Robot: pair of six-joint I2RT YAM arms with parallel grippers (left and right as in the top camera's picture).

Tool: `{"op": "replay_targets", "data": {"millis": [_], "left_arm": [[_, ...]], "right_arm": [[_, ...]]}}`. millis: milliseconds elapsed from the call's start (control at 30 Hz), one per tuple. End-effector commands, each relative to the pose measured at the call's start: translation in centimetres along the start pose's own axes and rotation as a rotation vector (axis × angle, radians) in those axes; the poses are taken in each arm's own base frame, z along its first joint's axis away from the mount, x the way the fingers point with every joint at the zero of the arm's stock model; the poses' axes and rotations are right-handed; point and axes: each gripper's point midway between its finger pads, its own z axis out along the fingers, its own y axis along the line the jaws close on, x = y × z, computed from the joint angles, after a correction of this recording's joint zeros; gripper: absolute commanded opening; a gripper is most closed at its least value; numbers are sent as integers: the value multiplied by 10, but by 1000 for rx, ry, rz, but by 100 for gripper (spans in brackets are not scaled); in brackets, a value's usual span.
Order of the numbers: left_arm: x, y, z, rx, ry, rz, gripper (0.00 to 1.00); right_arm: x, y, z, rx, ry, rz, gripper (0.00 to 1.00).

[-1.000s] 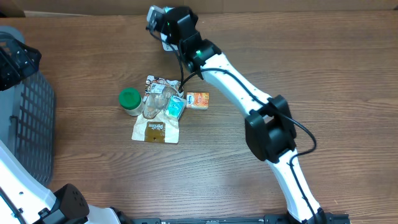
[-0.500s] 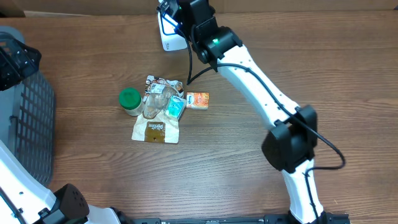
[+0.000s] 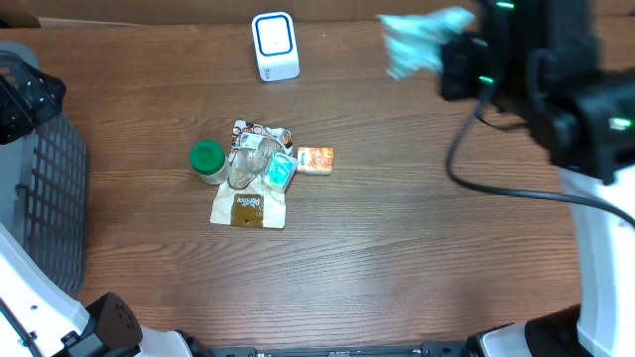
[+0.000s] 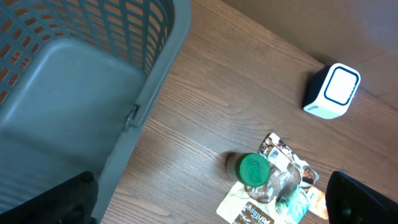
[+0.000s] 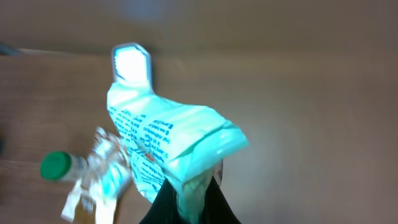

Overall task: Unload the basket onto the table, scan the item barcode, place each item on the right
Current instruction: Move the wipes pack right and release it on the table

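My right gripper (image 5: 189, 208) is shut on one end of a teal and white printed packet (image 5: 168, 143). It holds the packet (image 3: 422, 40) in the air at the back right, blurred and close to the overhead camera, right gripper (image 3: 454, 61) just behind it. The white scanner (image 3: 275, 45) stands at the table's back edge, well left of the packet, and shows as scanner (image 5: 130, 62) beyond the packet's top. I can make out no barcode. My left gripper (image 4: 211, 208) hangs open and empty beside the grey basket (image 4: 68, 81).
A pile of items lies mid-table: a green-capped bottle (image 3: 206, 159), a brown and white pouch (image 3: 248, 206), a small orange packet (image 3: 316, 159) and a teal packet (image 3: 280, 171). The grey basket (image 3: 45, 188) fills the left edge.
The right arm has swung away from the scanner, to the right and upward, carrying the teal packet. The left arm and the pile have not moved.
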Motion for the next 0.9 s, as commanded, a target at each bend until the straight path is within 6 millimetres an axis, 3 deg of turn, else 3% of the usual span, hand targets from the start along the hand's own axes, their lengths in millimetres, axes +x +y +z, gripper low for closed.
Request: {"op": "replay_targets", "data": {"millis": [0,200,367,467,567,600,667,700,767,867], "left_arm": [[-3,-3,-7,8,-23,27,100],[-3,-3,-7,8,-23,28,100],[-3,-3,-7,8,-23,27,99],[-3,-3,-7,8,-23,27,100],[-3,-3,-7,8,-23,27,100],[-3,-3,-7,8,-23,27,100],[-3,-3,-7,8,-23,27,99],[-3,-3,-7,8,-23,27,99],[-3,-3,-7,8,-23,27,100],[-3,-3,-7,8,-23,28,99]], "right_arm": [[27,-42,40,85,180,250,4],[70,-106,89,129,346,461,4],[130,-161,140,172,445,627,4],[169,-189,161,202,475,720,4],[197,-206,171,218,496,775,6],[206,-211,173,226,505,793,10],[219,-217,173,239,522,817,32],[222,-220,172,240,528,816,46],[218,-220,170,225,526,766,59],[199,-215,160,191,519,707,67]]}}
